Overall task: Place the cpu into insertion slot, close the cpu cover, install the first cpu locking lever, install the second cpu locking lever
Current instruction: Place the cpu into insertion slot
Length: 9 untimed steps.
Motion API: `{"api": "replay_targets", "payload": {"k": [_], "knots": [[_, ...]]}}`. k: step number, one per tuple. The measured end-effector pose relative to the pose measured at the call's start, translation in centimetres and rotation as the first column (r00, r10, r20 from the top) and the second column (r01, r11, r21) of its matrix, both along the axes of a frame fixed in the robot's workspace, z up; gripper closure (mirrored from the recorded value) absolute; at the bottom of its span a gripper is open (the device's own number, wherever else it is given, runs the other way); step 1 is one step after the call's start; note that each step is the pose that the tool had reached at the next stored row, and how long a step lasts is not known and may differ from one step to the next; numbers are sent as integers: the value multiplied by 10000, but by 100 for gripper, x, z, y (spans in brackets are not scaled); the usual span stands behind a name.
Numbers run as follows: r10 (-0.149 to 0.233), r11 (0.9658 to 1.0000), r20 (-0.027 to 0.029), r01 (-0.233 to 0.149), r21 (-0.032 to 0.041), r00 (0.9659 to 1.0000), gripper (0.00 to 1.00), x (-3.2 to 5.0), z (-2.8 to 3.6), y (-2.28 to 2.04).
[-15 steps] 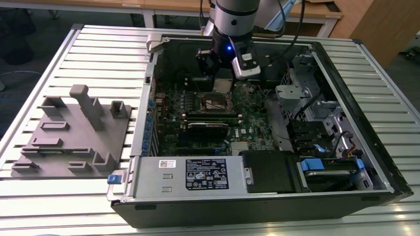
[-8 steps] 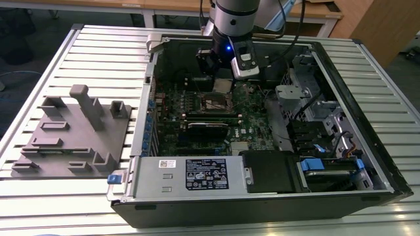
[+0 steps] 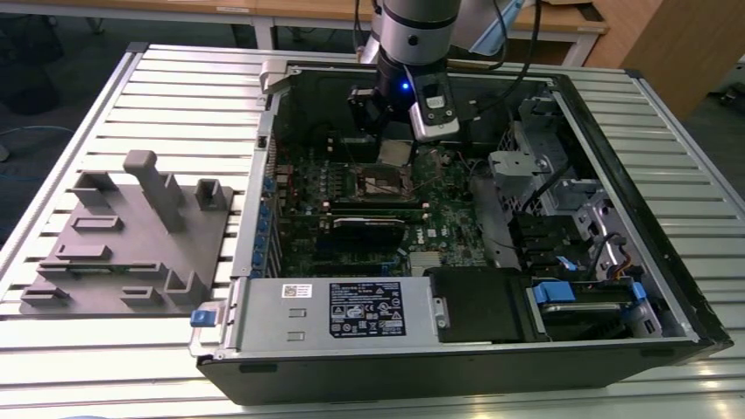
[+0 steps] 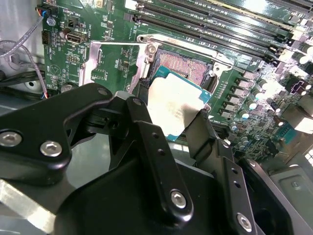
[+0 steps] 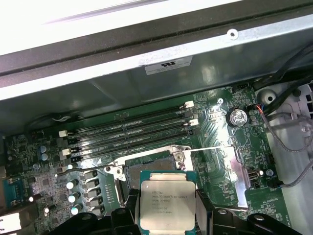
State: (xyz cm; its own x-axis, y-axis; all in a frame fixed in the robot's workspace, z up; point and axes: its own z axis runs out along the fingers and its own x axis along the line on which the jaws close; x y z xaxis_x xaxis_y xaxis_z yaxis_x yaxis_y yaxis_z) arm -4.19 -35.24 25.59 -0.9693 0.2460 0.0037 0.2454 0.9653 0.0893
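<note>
The gripper (image 5: 167,208) clamps the cpu (image 5: 167,196) by two opposite edges, its fingers about half open against the chip. The cpu hangs just above the insertion slot (image 4: 188,66), not seated. The cpu cover (image 5: 234,174) is swung open beside the slot on the green motherboard (image 5: 215,122).

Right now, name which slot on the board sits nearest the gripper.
The insertion slot, the square silver-framed socket right by the cpu that the gripper holds. The long black slots lie farther off, past the socket.
</note>
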Motion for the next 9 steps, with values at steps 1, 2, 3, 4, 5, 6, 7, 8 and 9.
{"api": "replay_targets", "payload": {"k": [1, 2, 3, 4, 5, 6, 7, 8, 9], "knots": [[0, 10000, 0, 0, -1, 10000, 46, 0, 0, 0], [0, 10000, -1, 0, -1, 10000, 46, 0, -1, 0], [-1, 10000, -1, 1, -1, 10000, 46, 0, -1, 0], [0, 10000, 0, 0, 0, 10000, 46, 0, -2, 0], [0, 10000, 0, 0, 1, 10000, 46, 0, -4, 0], [0, 10000, 2, 0, 4, 10000, 46, 0, -9, 0], [-8, 10000, 1, 8, 1, 10000, 46, 0, -12, 0], [-32, 10000, -1, 32, -1, 10000, 46, 0, -16, 0], [-79, 10000, 0, 79, 0, 10000, 46, 0, -21, 0]]}}
